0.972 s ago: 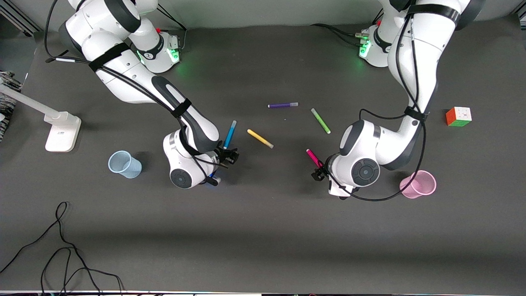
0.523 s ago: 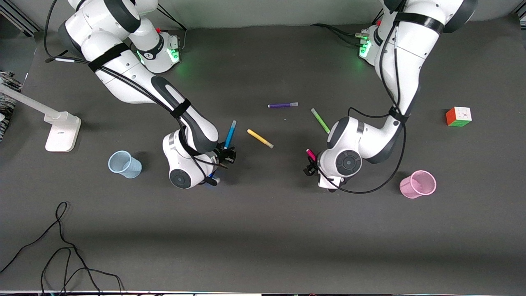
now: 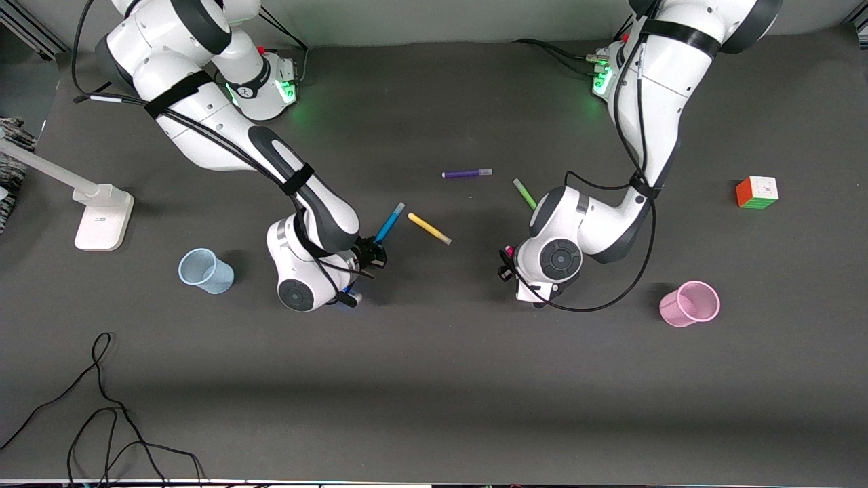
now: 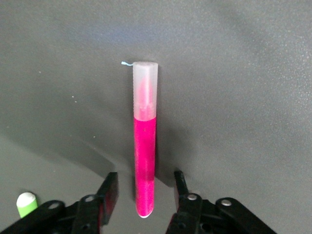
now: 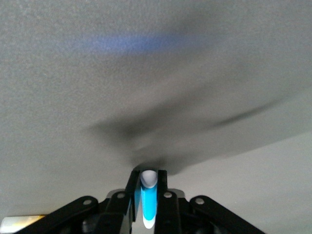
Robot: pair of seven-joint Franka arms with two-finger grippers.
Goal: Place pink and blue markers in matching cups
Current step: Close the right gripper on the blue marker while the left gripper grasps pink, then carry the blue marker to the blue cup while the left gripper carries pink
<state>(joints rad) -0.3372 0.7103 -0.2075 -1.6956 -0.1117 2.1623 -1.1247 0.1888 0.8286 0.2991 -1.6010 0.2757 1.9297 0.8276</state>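
Observation:
My right gripper is shut on one end of the bright blue marker, which slants out toward the yellow marker. In the right wrist view the blue marker sits clamped between the fingers of the right gripper. My left gripper is open and straddles the pink marker, which lies flat on the table; the left gripper has a finger on each side of the marker without touching it. In the front view only a bit of the pink marker shows. The pale blue cup stands beside the right arm's hand. The pink mesh cup stands toward the left arm's end.
A yellow marker, a purple marker and a green marker lie mid-table. A colour cube sits toward the left arm's end, a white lamp base toward the right arm's end. Black cables lie near the front camera.
My left hand has moved toward the right arm's end and now covers most of the pink marker. The blue marker in my right gripper has swung to a more slanted angle.

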